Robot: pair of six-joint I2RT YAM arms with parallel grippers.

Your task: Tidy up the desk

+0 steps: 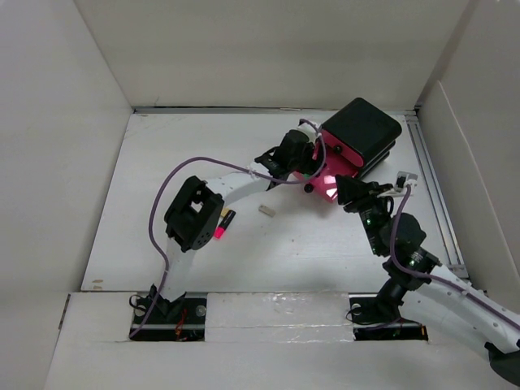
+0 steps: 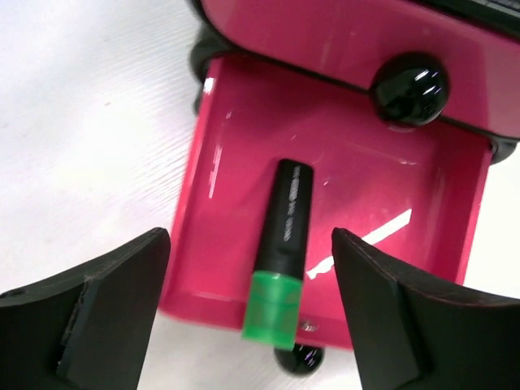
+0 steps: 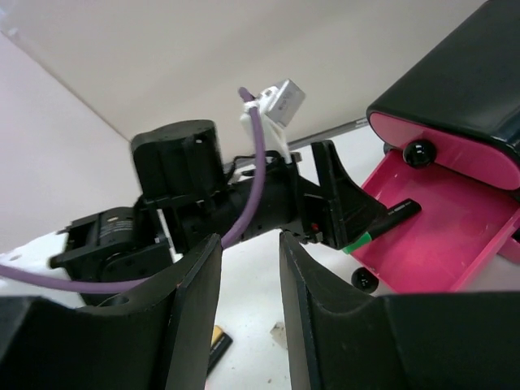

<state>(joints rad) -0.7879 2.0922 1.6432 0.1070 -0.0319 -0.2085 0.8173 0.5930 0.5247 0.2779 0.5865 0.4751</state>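
The desk (image 1: 309,252) is a white tabletop. A black box (image 1: 361,130) with pink drawers stands at the back right, its lowest drawer (image 1: 327,185) pulled out. In the left wrist view a black marker with a green cap (image 2: 284,252) lies in that drawer (image 2: 236,162), the cap over the front rim. My left gripper (image 2: 250,240) is open above it, one jaw on each side, not touching it. It hangs over the drawer (image 1: 305,162). My right gripper (image 3: 244,248) is open and empty, just right of the drawer (image 1: 351,195).
A marker with a pink cap (image 1: 223,223) lies on the desk beside the left arm's elbow. A small white piece (image 1: 265,210) lies near the middle. Upright white wall panels (image 1: 57,146) enclose the desk. A metal rail (image 1: 431,179) runs along the right edge.
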